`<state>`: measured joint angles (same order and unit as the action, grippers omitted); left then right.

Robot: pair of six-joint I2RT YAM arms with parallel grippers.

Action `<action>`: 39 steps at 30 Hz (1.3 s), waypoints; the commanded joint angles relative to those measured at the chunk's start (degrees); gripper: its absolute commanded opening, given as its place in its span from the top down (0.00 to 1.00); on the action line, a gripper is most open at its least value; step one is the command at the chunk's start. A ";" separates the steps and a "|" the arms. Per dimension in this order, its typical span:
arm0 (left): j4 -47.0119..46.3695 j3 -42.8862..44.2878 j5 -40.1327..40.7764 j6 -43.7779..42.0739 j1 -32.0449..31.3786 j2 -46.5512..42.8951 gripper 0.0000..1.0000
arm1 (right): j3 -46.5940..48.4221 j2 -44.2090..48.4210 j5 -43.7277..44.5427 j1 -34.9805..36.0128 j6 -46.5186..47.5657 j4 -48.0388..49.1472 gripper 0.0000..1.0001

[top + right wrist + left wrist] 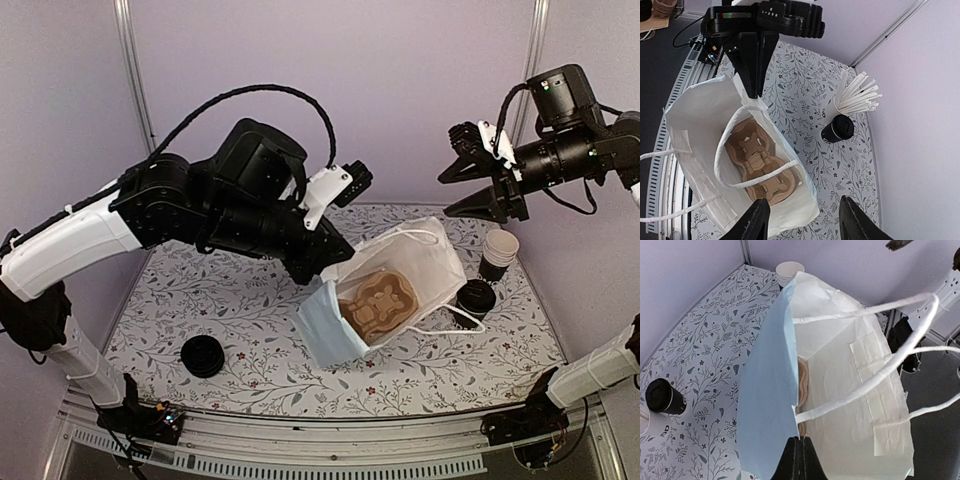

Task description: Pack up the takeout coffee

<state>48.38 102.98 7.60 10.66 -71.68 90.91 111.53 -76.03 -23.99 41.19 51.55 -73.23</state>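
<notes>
- Two tools are in play. The left tool (799, 445) is pressed together on the rim of the paper bag (420, 262) and holds its mouth up. The right tool (445, 196) hangs in the air with its fingers spread and nothing between them.
- The takeout coffee (475, 298) stands upright on the worktop (250, 310), just beside the bag on its right and near the stack of unlidded cups (499, 248). It is not yet packed.
- First risk: the coffee and the stack stand close together, so a descending finger may knock the stack over or close on the wrong cup.
- Second risk: the bag handles (865, 308) hang loose, and in the top view one lies near the coffee. If it catches during the lift, it may tilt the cup or drag the bag.
- Third risk: the left tool pinches only a thin paper edge. A push of the cup against the bag wall can pull the paper free, and then the mouth closes.
- Fourth risk: the cup must sit in a well of the pulp cup carrier (760, 160) inside the bag. On a ridge it may fall over and leak.
</notes>
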 commanded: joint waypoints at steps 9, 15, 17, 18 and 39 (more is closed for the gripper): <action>2.17 3.61 -19.73 6.91 17.73 -2.19 1.00 | 2.12 -3.19 3.14 -8.96 -2.27 5.25 0.50; -4.36 -10.52 -32.03 7.06 25.32 2.10 1.00 | -2.43 -3.98 -0.82 -12.84 -3.24 8.70 0.49; -4.19 -10.54 -34.06 6.46 26.04 4.74 1.00 | -3.64 -4.32 -1.50 -12.98 -3.38 9.13 0.48; -3.16 -8.79 -33.81 5.80 25.97 5.63 1.00 | -3.95 -4.33 -1.76 -12.92 -3.38 9.22 0.48; -1.55 0.72 -25.62 -1.78 18.87 -2.96 1.00 | -5.91 -3.29 -1.63 -12.98 -3.64 10.22 0.46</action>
<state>47.40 105.14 -22.70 15.00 -47.13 88.09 107.02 -80.40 -25.65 28.42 48.62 -64.71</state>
